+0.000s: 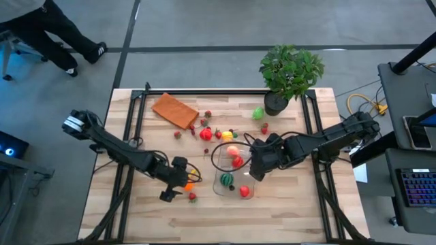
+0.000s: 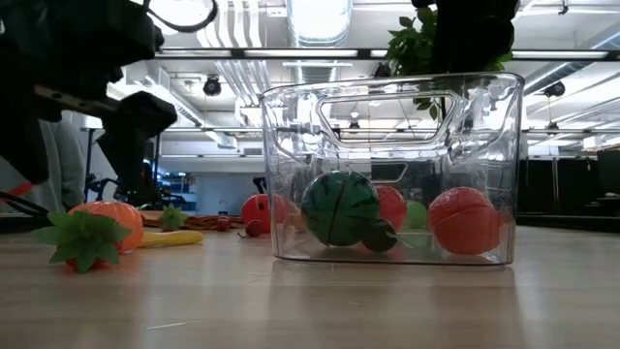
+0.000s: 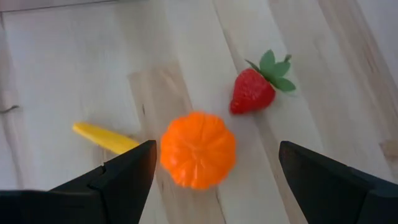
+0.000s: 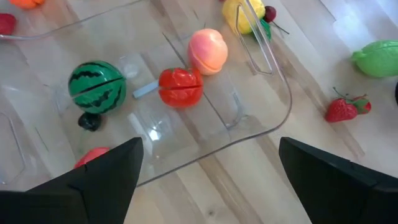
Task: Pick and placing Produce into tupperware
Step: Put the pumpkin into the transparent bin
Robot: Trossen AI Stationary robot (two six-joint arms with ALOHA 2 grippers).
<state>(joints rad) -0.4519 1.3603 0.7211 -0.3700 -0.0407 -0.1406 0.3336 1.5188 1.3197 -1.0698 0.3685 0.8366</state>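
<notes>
Two-arm produce sorting, mid-task. My left gripper hangs with its fingers spread wide and empty over the orange tangerine, which lies on the table between them. A strawberry sits just beside the tangerine and a yellow piece lies near it on the other side. My right gripper is also wide open and holds nothing; it hovers at the rim of the tupperware. The tub already contains a small watermelon, a tomato, a peach and another red piece.

Risks, as I judge them: the tangerine is round and may roll or squirt out if the fingers close off-centre. A finger could also nudge the strawberry or the yellow piece as it descends. The light tub could slide if the right gripper brushes its wall.

Room: the near table is bare wood. More produce crowds the far side of the tub, and both arms converge there, so I would stagger their moves.
</notes>
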